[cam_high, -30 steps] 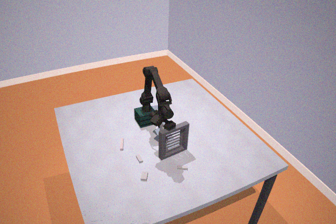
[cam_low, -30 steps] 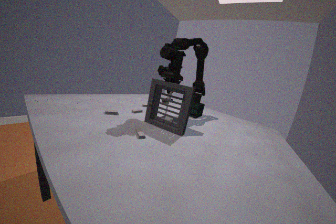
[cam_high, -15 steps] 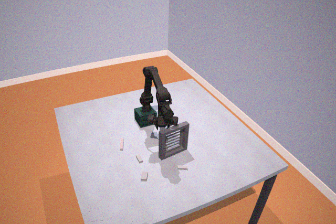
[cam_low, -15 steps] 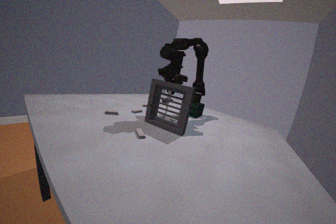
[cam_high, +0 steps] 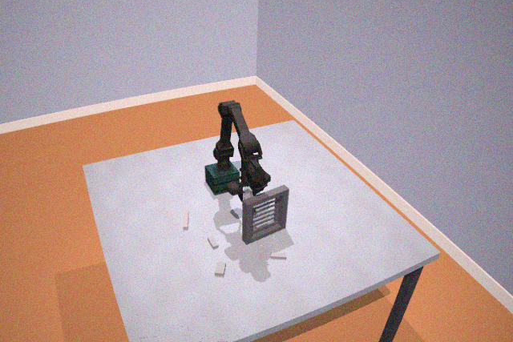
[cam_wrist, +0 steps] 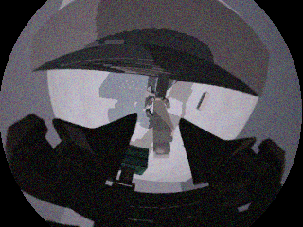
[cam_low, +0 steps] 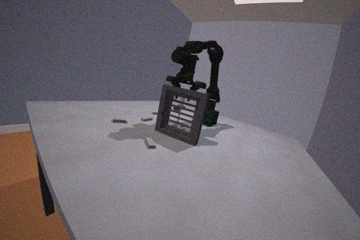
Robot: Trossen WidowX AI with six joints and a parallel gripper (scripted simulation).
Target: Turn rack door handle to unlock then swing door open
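Fingers of the gripper stand apart, gripping nothing, probably to give the upright handle room between them. The slatted rack's frame stands upright on the table, with the gripper on its arm side; the door's angle cannot be told. The exterior view shows fingertips through the frame's opening, while only the wrist view shows a grey bar, likely the handle, running between and beyond them.
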